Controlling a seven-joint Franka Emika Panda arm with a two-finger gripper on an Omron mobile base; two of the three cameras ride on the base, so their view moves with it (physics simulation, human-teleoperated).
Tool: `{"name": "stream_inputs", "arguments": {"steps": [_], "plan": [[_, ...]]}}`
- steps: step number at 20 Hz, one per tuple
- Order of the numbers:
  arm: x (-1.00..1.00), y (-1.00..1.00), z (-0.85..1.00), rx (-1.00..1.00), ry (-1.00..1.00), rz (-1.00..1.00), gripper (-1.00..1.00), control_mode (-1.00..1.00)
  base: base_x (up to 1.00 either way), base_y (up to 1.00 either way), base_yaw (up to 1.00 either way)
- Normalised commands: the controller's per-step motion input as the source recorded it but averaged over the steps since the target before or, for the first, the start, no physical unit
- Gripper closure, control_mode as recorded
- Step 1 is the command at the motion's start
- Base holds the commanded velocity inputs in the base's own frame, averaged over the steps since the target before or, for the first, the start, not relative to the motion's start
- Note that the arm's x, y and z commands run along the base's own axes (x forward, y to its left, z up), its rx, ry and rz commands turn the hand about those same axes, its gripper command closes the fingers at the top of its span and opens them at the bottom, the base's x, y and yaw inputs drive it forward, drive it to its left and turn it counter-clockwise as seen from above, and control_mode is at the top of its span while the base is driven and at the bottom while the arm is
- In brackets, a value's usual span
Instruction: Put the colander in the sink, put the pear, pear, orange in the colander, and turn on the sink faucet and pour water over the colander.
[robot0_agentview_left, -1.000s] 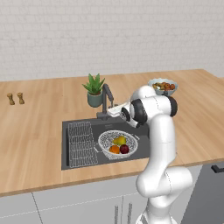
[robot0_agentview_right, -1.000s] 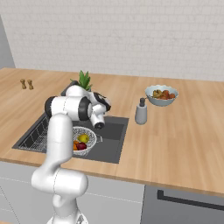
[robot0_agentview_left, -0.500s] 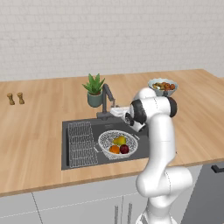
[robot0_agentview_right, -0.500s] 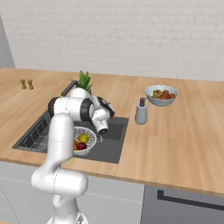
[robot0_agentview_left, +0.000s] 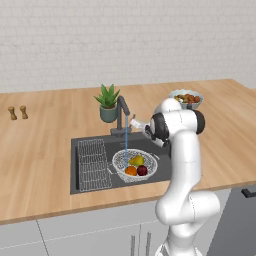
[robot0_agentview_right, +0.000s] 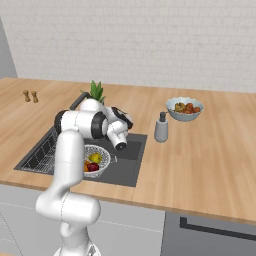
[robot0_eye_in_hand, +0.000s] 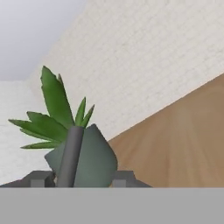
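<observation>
The colander sits in the dark sink, right of the flat wire rack. In it lie a yellow pear, a dark red pear and the orange. A thin blue stream of water falls from the sink faucet into the colander. My gripper hovers just right of the faucet, open. In the hand view a dark bar of the faucet rises between the fingertips, which do not clamp it.
A potted plant stands behind the faucet. The wire rack fills the sink's left half. A pale fruit bowl and a grey bottle stand to the right, and two small shakers far left.
The hand has shifted only slightly beside the faucet. The colander and the fruit have not moved.
</observation>
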Motion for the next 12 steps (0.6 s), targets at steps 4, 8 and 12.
{"name": "stream_inputs", "arguments": {"steps": [4,8,12], "plan": [[0.02,-0.89,-0.55,-0.02,0.45,-0.33,1.0,-1.0,0.0,0.0,0.0],[-0.04,-0.74,-0.04,0.03,0.33,-0.3,1.0,-1.0,0.0,0.0,0.0],[-0.63,-0.61,0.98,0.24,-0.14,0.0,1.0,-1.0,0.0,0.0,0.0]]}}
